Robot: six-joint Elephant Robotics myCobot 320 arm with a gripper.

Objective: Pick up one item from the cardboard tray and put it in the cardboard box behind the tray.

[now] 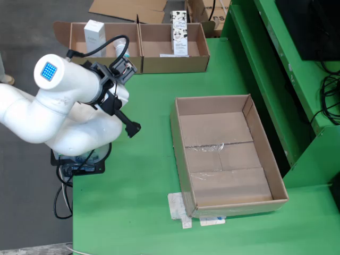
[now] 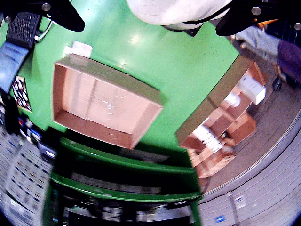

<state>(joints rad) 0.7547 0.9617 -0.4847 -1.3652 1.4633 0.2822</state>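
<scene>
The large cardboard tray lies on the green table, right of centre in the fixed view, and its floor is bare. Behind it stands a two-compartment cardboard box. A white carton stands in its left half and a patterned carton in its right half. My gripper hangs over the table to the left of the tray, in front of the box, with nothing in it. In the wrist view its black fingers stand far apart at the top corners, open, with the tray and the box below.
White paper scraps lie at the tray's near corner. A green frame rises along the right side. The arm's base and cables sit at the table's left edge. More cardboard lies on the floor beyond the box.
</scene>
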